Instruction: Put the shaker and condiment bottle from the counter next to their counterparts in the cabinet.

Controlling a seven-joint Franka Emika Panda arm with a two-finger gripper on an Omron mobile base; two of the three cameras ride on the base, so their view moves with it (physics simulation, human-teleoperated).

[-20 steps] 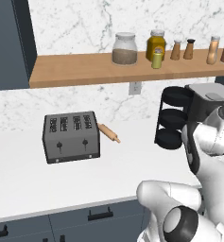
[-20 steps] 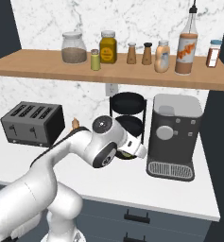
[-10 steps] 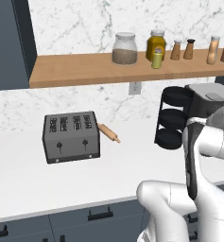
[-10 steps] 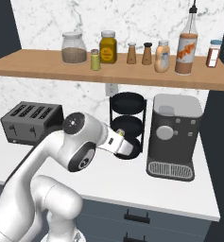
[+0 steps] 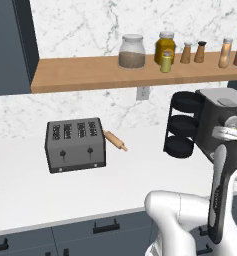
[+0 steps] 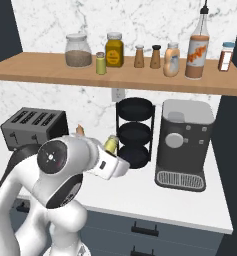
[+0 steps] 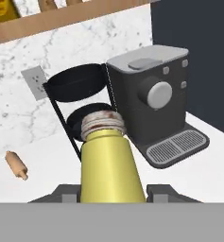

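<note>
The tool (image 7: 112,196) is gripping the small yellow-green cylinder shaker with the silvery-grey top (image 7: 109,165), its jaws pressing in on both sides of the shaker's lower body. In the hand view the shaker is standing up between them, its cap pointing toward the black three-tier round rack (image 7: 80,101) and the dark grey coffee machine (image 7: 151,104). In the right base view the shaker (image 6: 110,144) is being held above the white counter (image 6: 190,200), in front of the rack (image 6: 134,131) and left of the coffee machine (image 6: 182,142).

The long light-brown wooden shelf board (image 6: 115,77) is carrying the matching yellow-green shaker with a silvery top (image 6: 101,63), which is standing between a clear glass jar of brown grains (image 6: 78,50) and an amber jar with a lid (image 6: 114,49). Further right, two slim brown shakers (image 6: 147,56) are standing side by side, then the small peach-tan plastic bottle with a pale grey cap (image 6: 171,59) just beside the larger reddish-brown bottle with a thin neck (image 6: 198,47).

On the counter a dark grey four-slot toaster (image 5: 75,145) is sitting with a small wooden rolling pin (image 5: 115,140) lying just beside its right end.
</note>
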